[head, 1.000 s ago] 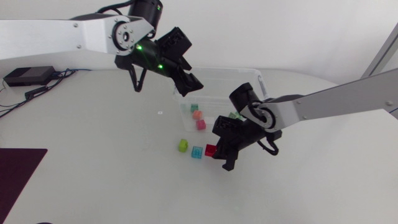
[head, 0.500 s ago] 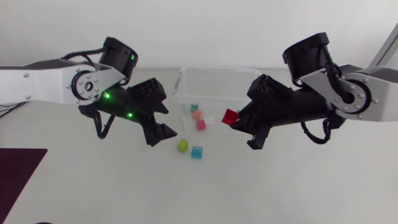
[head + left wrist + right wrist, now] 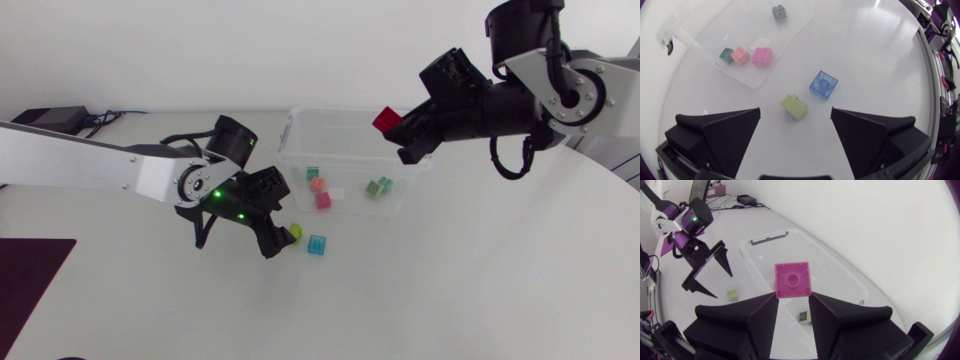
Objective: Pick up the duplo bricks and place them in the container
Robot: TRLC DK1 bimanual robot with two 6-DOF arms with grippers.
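The left gripper (image 3: 795, 114) hangs low over the table, fingers spread wide. The lime brick (image 3: 794, 106) lies free between their tips, bare table either side. The blue brick (image 3: 823, 85) sits just ahead and the container (image 3: 756, 81) farther ahead. The raised right gripper (image 3: 399, 138) clamps the red brick (image 3: 385, 120), with the container below it.

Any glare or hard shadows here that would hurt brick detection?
Head view: even light, only faint shadow under the left end effector. Left wrist view: bright table, yet lime brick and blue brick stand out. Right wrist view: no glare on held brick.
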